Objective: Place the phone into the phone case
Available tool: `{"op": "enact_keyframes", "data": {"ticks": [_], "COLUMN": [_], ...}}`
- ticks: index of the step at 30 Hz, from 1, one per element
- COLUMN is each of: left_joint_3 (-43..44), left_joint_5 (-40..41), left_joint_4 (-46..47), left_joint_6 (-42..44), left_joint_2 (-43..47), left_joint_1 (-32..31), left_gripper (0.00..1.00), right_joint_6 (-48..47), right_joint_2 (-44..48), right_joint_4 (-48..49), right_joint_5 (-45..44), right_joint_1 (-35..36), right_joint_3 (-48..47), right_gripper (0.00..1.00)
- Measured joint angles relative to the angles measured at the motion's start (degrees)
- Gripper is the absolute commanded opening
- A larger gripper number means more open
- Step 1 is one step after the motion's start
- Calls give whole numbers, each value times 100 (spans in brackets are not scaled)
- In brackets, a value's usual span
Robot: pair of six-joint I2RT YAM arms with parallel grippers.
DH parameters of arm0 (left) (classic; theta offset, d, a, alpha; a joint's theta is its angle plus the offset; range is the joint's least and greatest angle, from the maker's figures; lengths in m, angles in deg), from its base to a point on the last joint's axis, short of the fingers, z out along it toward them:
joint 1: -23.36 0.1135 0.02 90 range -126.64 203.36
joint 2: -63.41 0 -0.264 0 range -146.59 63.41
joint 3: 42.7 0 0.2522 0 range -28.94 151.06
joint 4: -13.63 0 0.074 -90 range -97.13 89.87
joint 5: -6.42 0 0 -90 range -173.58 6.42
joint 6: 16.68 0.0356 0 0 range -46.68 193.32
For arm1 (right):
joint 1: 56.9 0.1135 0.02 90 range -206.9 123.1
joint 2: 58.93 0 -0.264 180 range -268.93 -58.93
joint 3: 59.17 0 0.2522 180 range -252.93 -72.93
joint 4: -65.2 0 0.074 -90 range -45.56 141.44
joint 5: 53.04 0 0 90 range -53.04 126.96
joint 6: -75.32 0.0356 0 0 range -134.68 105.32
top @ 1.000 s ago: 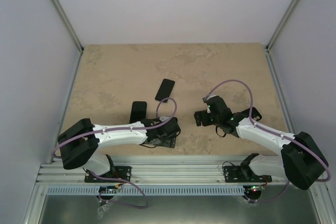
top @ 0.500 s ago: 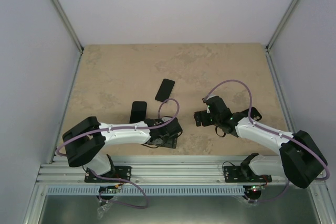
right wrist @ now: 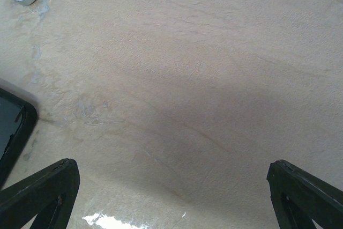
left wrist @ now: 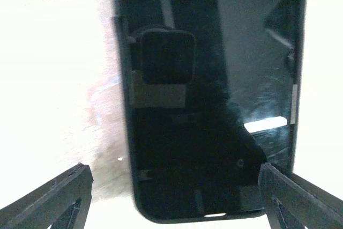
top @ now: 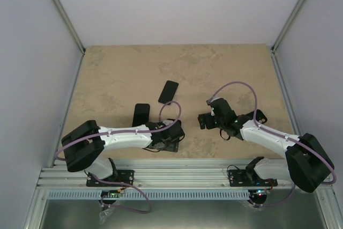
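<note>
Low, left tool (left wrist: 171, 170) gapes over phone case (left wrist: 209, 105).

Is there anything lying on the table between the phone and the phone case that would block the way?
Nothing visible does. The phone lies in the phone case, and the right wrist view shows only bare table between that and another phone. The left arm's purple cable arches close beside that gap.

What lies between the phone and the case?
Nothing: the phone lies in the case. The left wrist view shows it most clearly.
</note>
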Motion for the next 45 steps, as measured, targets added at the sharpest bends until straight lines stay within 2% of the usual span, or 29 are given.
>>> {"op": "enact_keyframes", "data": {"ticks": [9, 16, 25, 33, 45], "left_joint_3": [415, 684, 728, 866, 1158], "left_joint_5": [719, 715, 457, 334, 588], "left_joint_4": [-763, -466, 46, 173, -55], "left_joint_6": [-44, 190, 560, 728, 872], "left_joint_2": [184, 203, -487, -907, -1233], "left_joint_1": [-2, 28, 387, 470, 492], "left_gripper": [98, 99, 99, 98, 86], "right_joint_6": [0, 0, 0, 0, -2], "right_joint_2": [0, 0, 0, -31, -227], "right_joint_4": [0, 2, 2, 4, 4], "right_joint_5": [0, 0, 0, -2, 0], "right_joint_1": [0, 0, 0, 0, 0], "right_joint_3": [0, 0, 0, 0, 0], "right_gripper": [98, 98, 98, 98, 98]}}
